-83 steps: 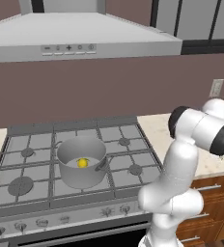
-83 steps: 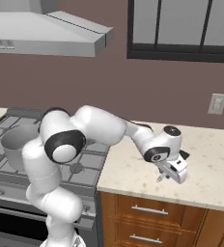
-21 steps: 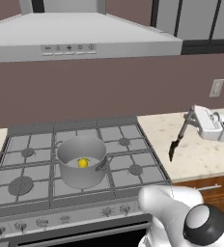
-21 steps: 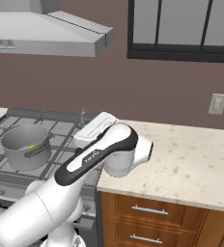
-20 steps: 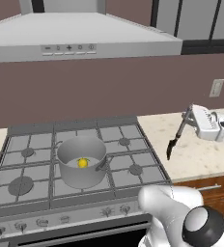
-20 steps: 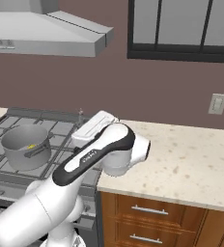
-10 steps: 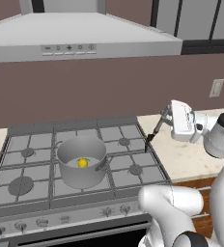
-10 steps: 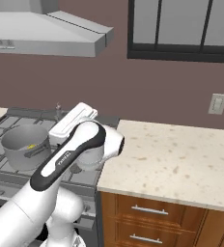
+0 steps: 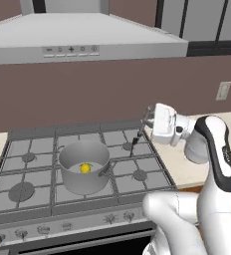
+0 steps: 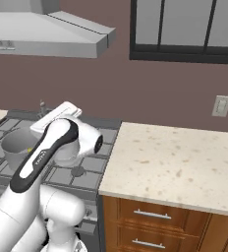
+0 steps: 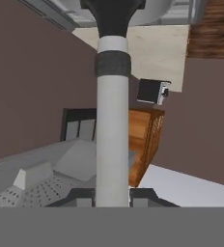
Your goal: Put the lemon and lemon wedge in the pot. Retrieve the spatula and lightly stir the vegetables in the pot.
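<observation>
Even, flat rendered light; soft shadows — mild blur, no glare

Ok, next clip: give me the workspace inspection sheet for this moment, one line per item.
Surface: gas stove, with a speckled counter to its right.
Job's things: lemon lies inside the pot; spatula is held above the burners to the right of the pot, blade down. No wedge made out.
Clutter: nothing seen.
Grippers: gripper shut on the spatula handle.
Cables: nothing seen.
Surroundings: range hood, window, wall outlet, wooden drawers.

Yellow lemon [image 9: 85, 169], grey pot [image 9: 83, 174]
</observation>
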